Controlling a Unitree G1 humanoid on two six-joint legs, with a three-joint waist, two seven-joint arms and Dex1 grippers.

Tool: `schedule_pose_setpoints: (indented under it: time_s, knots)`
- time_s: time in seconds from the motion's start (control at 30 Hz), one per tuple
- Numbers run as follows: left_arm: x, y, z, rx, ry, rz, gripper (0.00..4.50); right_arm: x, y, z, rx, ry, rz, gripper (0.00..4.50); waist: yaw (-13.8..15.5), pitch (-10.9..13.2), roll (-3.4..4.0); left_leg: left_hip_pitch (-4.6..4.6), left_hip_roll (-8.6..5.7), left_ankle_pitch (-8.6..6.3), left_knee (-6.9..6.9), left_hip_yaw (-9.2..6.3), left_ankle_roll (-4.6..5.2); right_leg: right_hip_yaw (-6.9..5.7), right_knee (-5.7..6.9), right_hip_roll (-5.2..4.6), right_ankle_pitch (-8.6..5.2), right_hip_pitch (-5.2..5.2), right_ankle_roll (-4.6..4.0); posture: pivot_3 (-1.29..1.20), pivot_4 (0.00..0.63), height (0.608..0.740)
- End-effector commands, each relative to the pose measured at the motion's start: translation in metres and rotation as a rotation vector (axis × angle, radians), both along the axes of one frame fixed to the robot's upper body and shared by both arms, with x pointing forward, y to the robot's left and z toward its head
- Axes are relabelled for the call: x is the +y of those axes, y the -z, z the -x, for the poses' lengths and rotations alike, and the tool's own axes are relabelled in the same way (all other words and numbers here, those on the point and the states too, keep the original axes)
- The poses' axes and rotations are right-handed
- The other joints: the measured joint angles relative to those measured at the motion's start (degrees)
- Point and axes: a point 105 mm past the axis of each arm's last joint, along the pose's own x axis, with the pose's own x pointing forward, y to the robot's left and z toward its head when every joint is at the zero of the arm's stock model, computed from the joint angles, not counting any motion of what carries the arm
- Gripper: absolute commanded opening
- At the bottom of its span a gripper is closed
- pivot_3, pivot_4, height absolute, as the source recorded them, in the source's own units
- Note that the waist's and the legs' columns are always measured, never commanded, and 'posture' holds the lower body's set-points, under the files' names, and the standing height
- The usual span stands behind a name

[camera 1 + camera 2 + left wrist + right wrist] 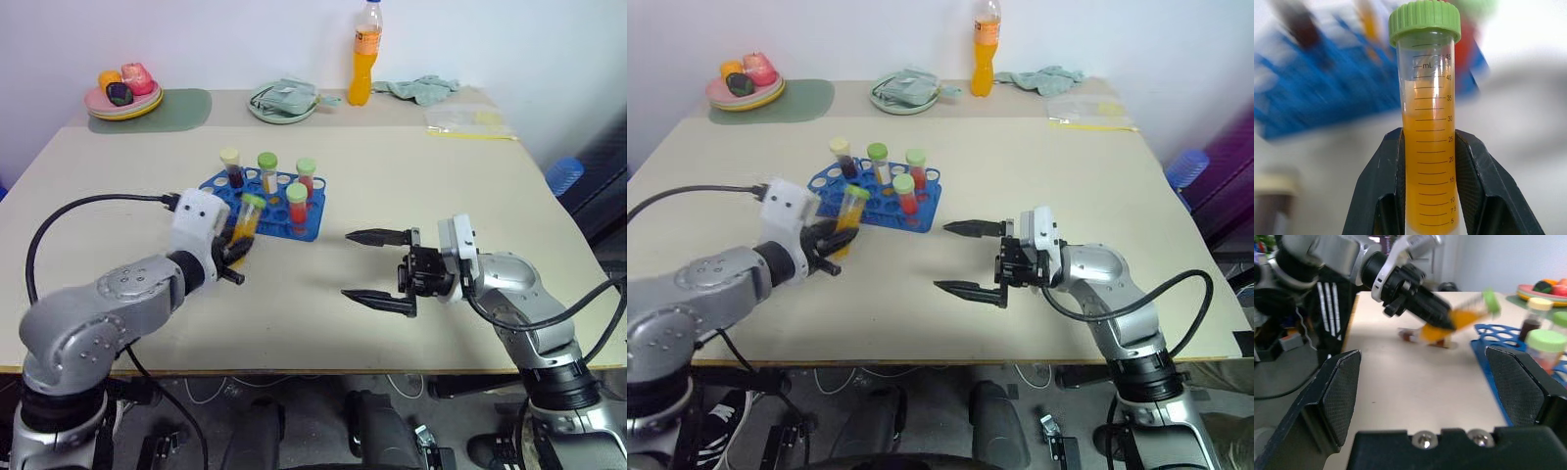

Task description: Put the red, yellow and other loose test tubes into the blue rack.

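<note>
Tube: orange liquid, green cap, clamped low on its body btwn left gripper fingers, cap end free for slotting in.
Rack: blue, just beyond tube, four tubes standing.
Right gripper: fingers wide apart, empty, waiting nearby.
Table: poss. another tube lying behind left gripper, blurred.

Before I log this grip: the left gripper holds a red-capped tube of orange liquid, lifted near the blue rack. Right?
Not quite: the cap is green, not red. The left wrist view shows the left gripper shut on the orange tube with a green cap, near the blue rack.
</note>
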Motion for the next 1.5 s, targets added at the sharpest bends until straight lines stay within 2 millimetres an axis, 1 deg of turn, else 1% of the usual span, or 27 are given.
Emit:
schedule_pose_setpoints:
  time_s: [0.03,0.1,0.17,0.27,0.3,0.33,0.47,0.63,0.7,0.77,0.9,1.0,1.27,1.5]
  knots:
    - [0.003,-0.031,-0.009,-0.308,-0.015,0.036,0.84,0.000,-0.012,-0.005,-0.048,0.015,-0.022,4.50,0.1,0.0,0.02,0.00,0.00,0.00,-0.01,0.02,0.00,0.01,-0.04,-0.01,0.00,0.00,0.00,0.00,0.150,0.740]
    - [0.002,-0.030,-0.012,-0.365,0.008,0.057,0.84,0.001,-0.014,-0.007,-0.044,0.018,-0.026,4.50,0.2,0.0,0.02,-0.04,-0.01,0.00,0.00,0.03,0.00,0.00,-0.08,-0.02,0.01,0.02,0.00,0.00,0.150,0.740]
    - [0.001,-0.033,-0.015,-0.468,0.015,0.099,0.84,0.000,-0.015,-0.009,-0.054,0.031,-0.028,4.50,0.2,0.0,0.02,-0.06,-0.03,0.00,0.00,0.03,0.00,0.00,-0.12,-0.04,0.01,0.02,0.00,0.00,0.150,0.740]
    - [0.015,-0.030,-0.027,-0.588,-0.070,0.074,0.84,0.000,-0.017,-0.011,-0.063,0.047,-0.031,4.50,0.2,0.0,0.03,-0.07,-0.06,0.00,0.00,0.02,0.01,0.00,-0.14,-0.06,0.02,0.03,0.02,0.00,0.150,0.740]
    - [0.017,-0.025,-0.029,-0.586,-0.058,0.088,0.84,0.000,-0.018,-0.011,-0.061,0.051,-0.034,4.50,0.2,0.0,0.02,-0.06,-0.07,0.00,0.00,0.03,0.01,0.00,-0.14,-0.08,0.02,0.04,0.02,0.00,0.150,0.740]
    - [0.017,-0.020,-0.032,-0.594,-0.048,0.082,0.84,0.000,-0.018,-0.011,-0.060,0.057,-0.036,4.50,0.1,0.0,0.02,-0.05,-0.07,0.00,0.00,0.02,0.01,-0.01,-0.12,-0.07,0.02,0.04,0.03,0.00,0.150,0.740]
    - [0.009,-0.011,-0.048,-0.686,-0.022,0.042,0.84,-0.002,-0.019,-0.012,-0.072,0.079,-0.031,4.50,0.2,0.0,0.03,-0.03,-0.07,0.00,0.01,0.02,0.02,-0.01,-0.09,-0.07,0.04,0.04,0.06,0.00,0.150,0.740]
    - [-0.001,0.011,-0.066,-0.655,-0.006,0.104,0.84,-0.004,-0.024,-0.014,-0.081,0.109,-0.039,4.50,0.2,0.0,0.03,-0.04,-0.12,0.00,0.08,0.02,0.02,-0.01,-0.18,-0.10,0.20,0.14,0.36,0.00,0.150,0.740]
    - [-0.006,0.017,-0.072,-0.641,0.013,0.111,0.84,-0.004,-0.025,-0.013,-0.087,0.115,-0.035,4.50,0.1,0.0,0.03,-0.03,-0.12,0.01,0.07,0.02,0.02,-0.01,-0.18,-0.11,0.21,0.15,0.39,0.00,0.150,0.740]
    - [-0.006,0.019,-0.077,-0.637,0.000,0.118,0.84,-0.005,-0.025,-0.013,-0.080,0.122,-0.041,4.50,0.0,0.0,0.03,-0.03,-0.12,0.01,0.07,0.01,0.02,-0.01,-0.17,-0.10,0.22,0.14,0.41,0.00,0.150,0.740]
    - [-0.012,0.028,-0.083,-0.616,0.005,0.147,0.84,-0.005,-0.028,-0.014,-0.084,0.135,-0.045,4.50,0.0,0.0,0.03,-0.01,-0.12,0.00,0.06,0.01,0.03,-0.01,-0.16,-0.10,0.23,0.14,0.43,0.00,0.150,0.740]
    - [-0.020,0.035,-0.087,-0.577,0.039,0.175,0.84,-0.006,-0.029,-0.015,-0.088,0.141,-0.046,4.50,0.1,0.0,0.03,-0.01,-0.13,0.00,0.08,0.01,0.03,-0.01,-0.17,-0.11,0.24,0.18,0.45,0.00,0.150,0.740]
    - [-0.035,0.043,-0.089,-0.546,0.094,0.196,0.84,-0.004,-0.030,-0.017,-0.097,0.146,-0.052,4.50,0.1,0.0,0.03,0.02,-0.13,0.00,0.07,0.00,0.03,-0.01,-0.16,-0.10,0.24,0.20,0.47,0.00,0.150,0.740]
    - [-0.034,0.041,-0.092,-0.545,0.083,0.209,0.84,-0.006,-0.030,-0.018,-0.104,0.155,-0.049,4.50,0.2,0.0,0.03,0.03,-0.14,0.00,0.09,-0.02,0.03,-0.01,-0.17,-0.10,0.24,0.25,0.48,0.00,0.150,0.740]
